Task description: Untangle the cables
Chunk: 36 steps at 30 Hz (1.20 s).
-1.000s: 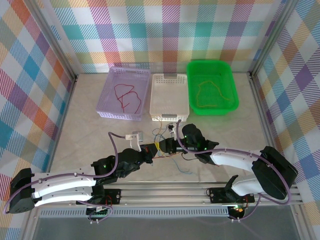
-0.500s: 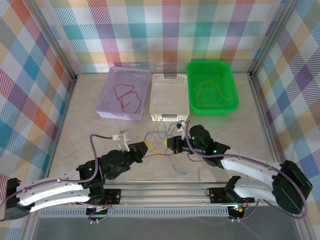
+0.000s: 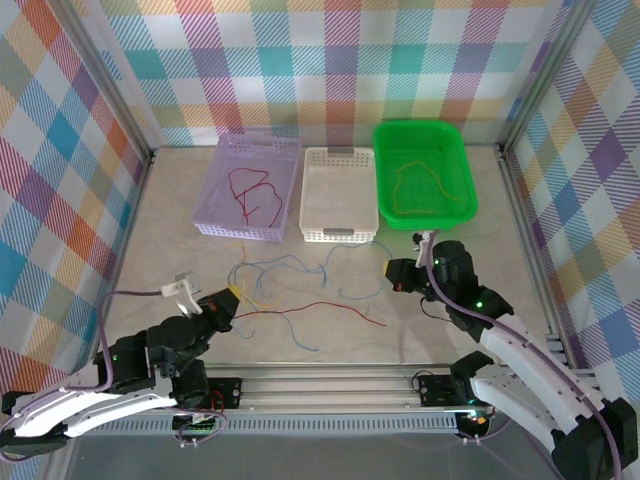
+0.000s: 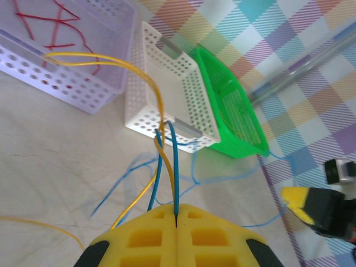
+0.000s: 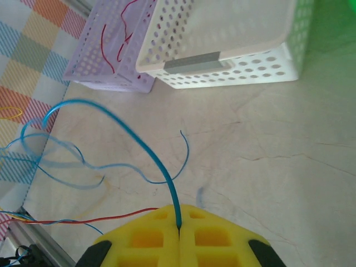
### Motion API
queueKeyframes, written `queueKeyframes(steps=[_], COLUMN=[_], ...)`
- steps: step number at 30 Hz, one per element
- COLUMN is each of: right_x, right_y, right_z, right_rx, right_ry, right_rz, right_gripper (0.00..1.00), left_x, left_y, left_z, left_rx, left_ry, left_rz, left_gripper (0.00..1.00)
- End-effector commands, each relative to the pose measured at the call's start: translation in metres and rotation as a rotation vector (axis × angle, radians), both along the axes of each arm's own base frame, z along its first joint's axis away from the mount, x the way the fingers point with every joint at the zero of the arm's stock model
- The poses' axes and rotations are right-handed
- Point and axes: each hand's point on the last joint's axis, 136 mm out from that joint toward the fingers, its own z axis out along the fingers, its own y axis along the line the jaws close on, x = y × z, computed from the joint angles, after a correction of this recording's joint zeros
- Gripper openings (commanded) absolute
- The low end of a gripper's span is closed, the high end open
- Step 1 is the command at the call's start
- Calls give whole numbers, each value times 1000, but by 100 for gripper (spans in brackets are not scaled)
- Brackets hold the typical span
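Grippers sit over the middle of the table (image 3: 160,240), well apart. The left gripper (image 3: 228,297), left of centre, has its jaws pressed together on a blue cable (image 4: 173,167). A yellow cable (image 4: 158,94) runs up beside it, but whether that one is also pinched I cannot tell. The right gripper (image 3: 392,271), nearer the right edge, has its jaws together on a blue strand (image 5: 139,139) that arches away to its left — the same cable or another, I cannot say.

Between the two, loose blue loops sprawl over the middle of the table, with a red cable (image 3: 300,307) lying nearer the front edge.

Along the far edge stand three baskets side by side: a purple basket (image 3: 210,228) holding a red wire (image 3: 250,195), a white basket (image 3: 340,236), and a green basket (image 3: 425,222) holding a yellow-orange wire (image 3: 398,190).
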Motion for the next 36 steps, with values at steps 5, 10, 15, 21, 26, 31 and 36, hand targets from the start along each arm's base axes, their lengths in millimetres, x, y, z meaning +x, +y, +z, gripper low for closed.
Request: queueKeyframes(steps=[5, 10, 15, 21, 26, 31, 36], right_x=[-9, -14, -20, -16, -2, 21, 49], right_y=[-17, -31, -26, -20, -5, 17, 36], right_z=[72, 132, 183, 230, 251, 258, 256], right_rx=[-55, -103, -65, -42, -18, -1, 3], right_ry=[-115, -225, -288, -362, -380, -360, -335], right_rz=[16, -8, 31, 51, 94, 157, 193], right_gripper=[0, 0, 0, 0, 0, 0, 0], left_x=[0, 1, 2, 4, 6, 7, 8], left_y=[38, 49, 51, 44, 29, 17, 9], left_z=[-8, -12, -17, -26, -35, -44, -52], left_rx=[155, 221, 254, 291, 303, 295, 278], left_ry=[9, 15, 16, 31, 50, 68, 81], left_rz=[104, 139, 152, 146, 124, 105, 89], left_gripper=[0, 0, 0, 0, 0, 0, 0])
